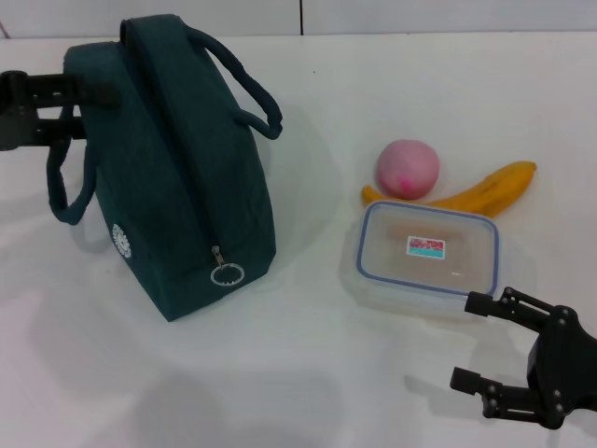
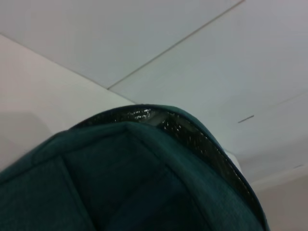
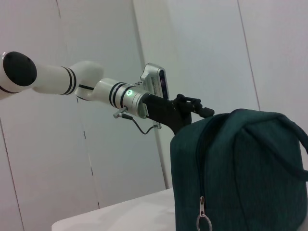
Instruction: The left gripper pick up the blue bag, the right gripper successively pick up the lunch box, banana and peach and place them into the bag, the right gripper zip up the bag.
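White table [image 1: 308,373] fills my head cam, pale wall panels behind. Nearest to me, bottom R corner: right gripper [image 1: 478,343] hovering low over the table, fingers [image 1: 487,304] spread wide apart, nothing between them. It sits just on the near side of the lunch box [image 1: 429,250], not touching it as far as I can see.

Lunch box lies flat, lid on, blue rim, small pink-and-teal label facing up. Just behind it, the banana [image 1: 485,191] curves along the table, its far tip pointing R. Peach [image 1: 407,169] sits behind the banana's left end, near the box's far edge; can't tell if they touch.

Over to the L, well apart from the food: blue bag [image 1: 177,177] standing on the table, zipper running down the top with the ring pull [image 1: 227,273] at the near end, white logo on its side, handles looping up.

Farthest back, L edge: left gripper [image 1: 79,98] reaching in at the bag's far top corner, by the handle. Its fingers are open. L wrist cam shows the bag's open top close up, table and wall panels beyond. R wrist cam sees the bag [image 3: 240,173] and the left arm behind it.
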